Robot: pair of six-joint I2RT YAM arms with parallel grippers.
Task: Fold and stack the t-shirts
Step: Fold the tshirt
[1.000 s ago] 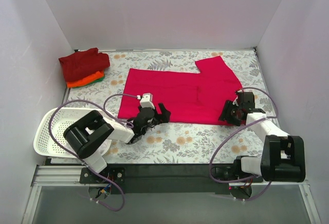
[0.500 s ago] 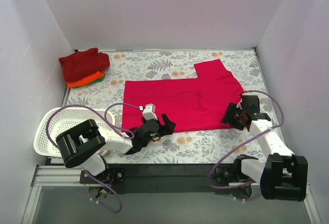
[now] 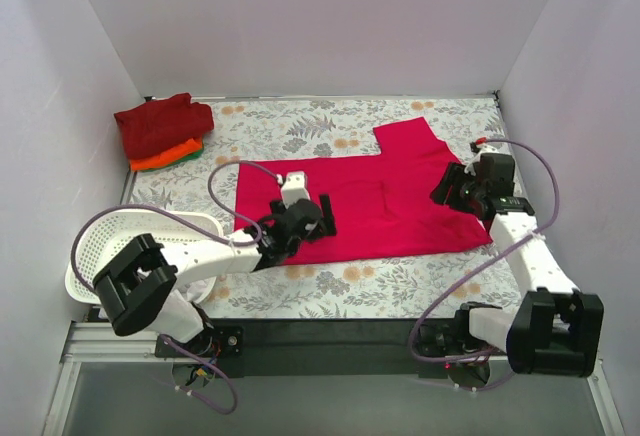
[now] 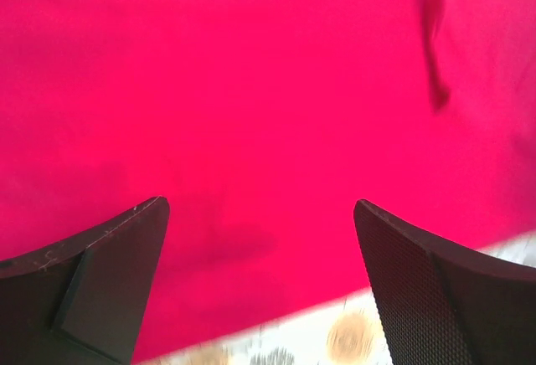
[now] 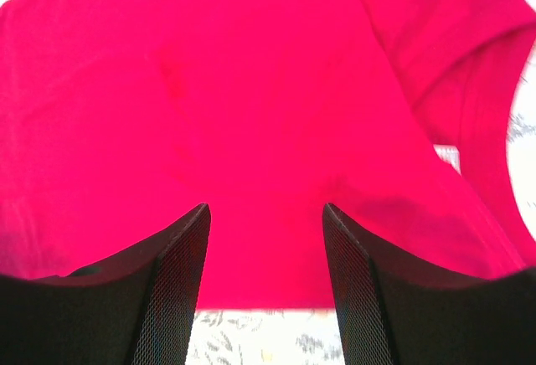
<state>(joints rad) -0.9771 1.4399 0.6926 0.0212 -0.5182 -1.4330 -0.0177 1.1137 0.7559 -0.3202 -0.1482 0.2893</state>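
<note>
A bright pinkish-red t-shirt lies flat on the floral table, one sleeve pointing to the back. It fills the left wrist view and the right wrist view. My left gripper is open over the shirt's near left part, just inside its near hem. My right gripper is open over the shirt's right edge. Both are empty. A folded stack of t-shirts, darker red on top with orange and green beneath, sits at the back left.
A white lattice basket stands at the near left edge by the left arm's base. The floral table is walled at the back and both sides. Purple cables loop off both arms.
Both grippers have moved up, the right one also a little to the back. The shirt's near edge has shifted toward the front, and the cloth now lies flatter.
</note>
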